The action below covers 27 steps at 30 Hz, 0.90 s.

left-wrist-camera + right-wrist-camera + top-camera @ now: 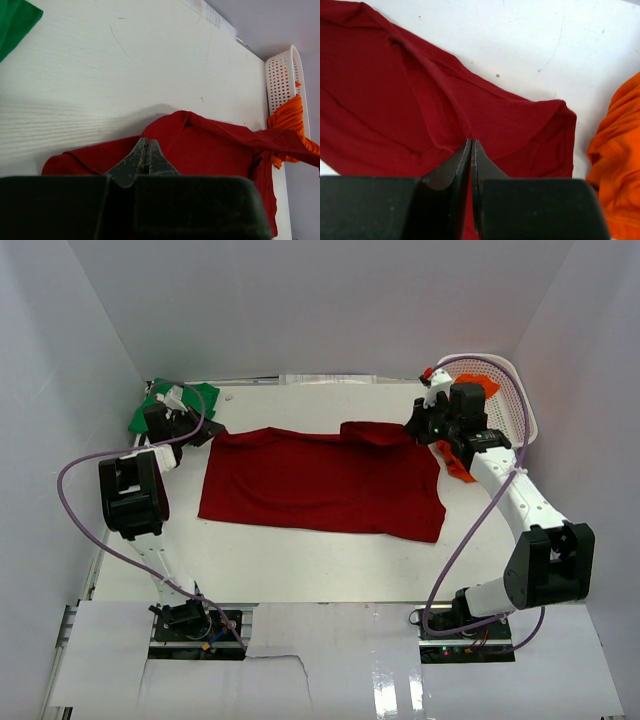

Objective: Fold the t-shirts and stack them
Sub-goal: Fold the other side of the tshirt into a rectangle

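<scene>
The dark red t-shirt [320, 485] lies spread across the middle of the table, its far right part bunched into a fold. My left gripper [205, 432] is at its far left corner; in the left wrist view its tips [145, 141] are closed right at the shirt's [215, 150] edge. My right gripper [418, 428] is at the far right corner, and its tips [471, 142] pinch red cloth [395, 100] whose creases run into them. The green t-shirt [200, 398] lies at the far left corner. The orange t-shirt [455, 460] hangs from the basket.
A white lattice basket [515, 400] stands at the far right against the wall, with orange cloth [290, 120] spilling over its near side. White enclosure walls stand close on the left, back and right. A purple cable loops out from each arm.
</scene>
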{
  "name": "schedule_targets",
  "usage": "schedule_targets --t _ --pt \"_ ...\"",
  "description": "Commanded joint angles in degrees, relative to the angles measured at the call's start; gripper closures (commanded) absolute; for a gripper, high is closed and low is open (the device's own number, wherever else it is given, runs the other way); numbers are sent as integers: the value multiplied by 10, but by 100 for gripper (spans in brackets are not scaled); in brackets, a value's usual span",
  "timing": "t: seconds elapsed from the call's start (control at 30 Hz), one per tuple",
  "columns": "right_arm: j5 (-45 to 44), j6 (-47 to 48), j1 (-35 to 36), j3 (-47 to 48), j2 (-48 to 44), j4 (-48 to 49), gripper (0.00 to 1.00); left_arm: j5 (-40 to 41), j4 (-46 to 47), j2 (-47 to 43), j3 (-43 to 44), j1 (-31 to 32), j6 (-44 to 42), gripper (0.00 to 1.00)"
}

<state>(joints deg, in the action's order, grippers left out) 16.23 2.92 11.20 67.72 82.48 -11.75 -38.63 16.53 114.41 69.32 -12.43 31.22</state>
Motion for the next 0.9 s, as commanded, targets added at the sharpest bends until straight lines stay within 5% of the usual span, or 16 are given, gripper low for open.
schedule_targets --t 0.0,0.47,0.87 --pt "-5 -25 -4 -7 -38 -3 92 -32 74 -84 -27 -9 -3 100" --pt "-28 -74 -4 -94 -146 -83 92 41 119 -231 -192 -37 -19 100" --pt "-40 -102 -3 -133 -210 -160 92 8 119 -175 -197 -50 -38 100"
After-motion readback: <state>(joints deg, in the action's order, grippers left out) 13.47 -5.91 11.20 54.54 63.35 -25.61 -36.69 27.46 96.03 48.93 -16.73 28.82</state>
